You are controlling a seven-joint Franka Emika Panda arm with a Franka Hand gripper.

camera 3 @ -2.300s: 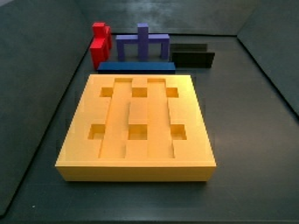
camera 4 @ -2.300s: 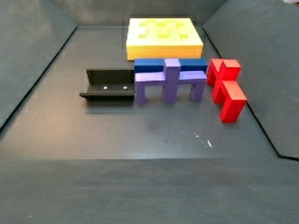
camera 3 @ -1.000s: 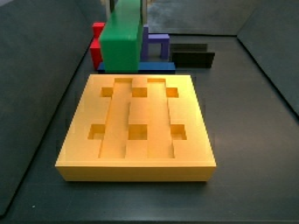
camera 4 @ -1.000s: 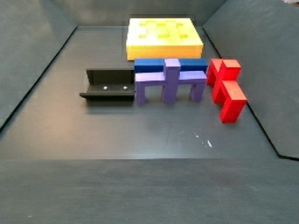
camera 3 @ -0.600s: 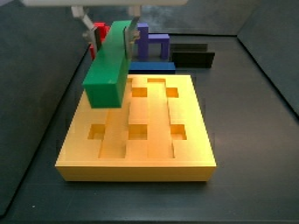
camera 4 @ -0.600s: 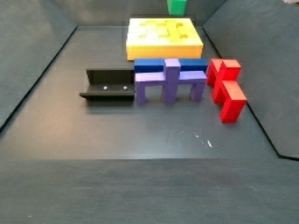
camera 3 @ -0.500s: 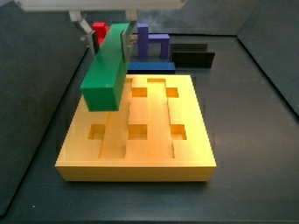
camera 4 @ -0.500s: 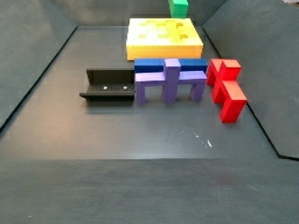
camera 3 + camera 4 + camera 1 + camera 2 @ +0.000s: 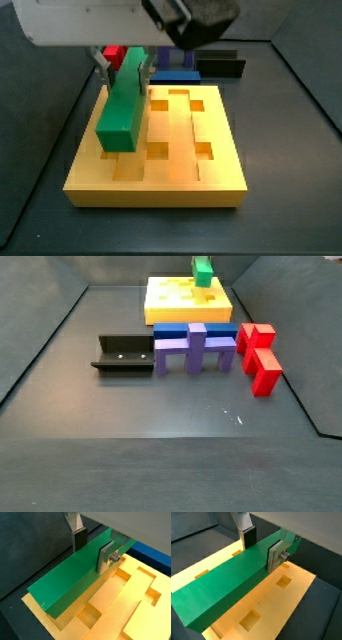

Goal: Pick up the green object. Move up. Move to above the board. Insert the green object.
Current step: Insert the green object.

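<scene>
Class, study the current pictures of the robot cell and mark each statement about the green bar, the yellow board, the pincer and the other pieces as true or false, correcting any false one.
1. The pincer grips the green object between its plates. True.
2. The green object lies on the dark floor beside the board. False: it is held over the board.
3. The board shows square holes in its top. True.
4. The purple block sits inside a hole in the board. False: it stands on the floor, between the board and the camera in a side view.
5. The red pieces are stacked on the fixture. False: they stand on the floor, across the purple block from the fixture.
</scene>
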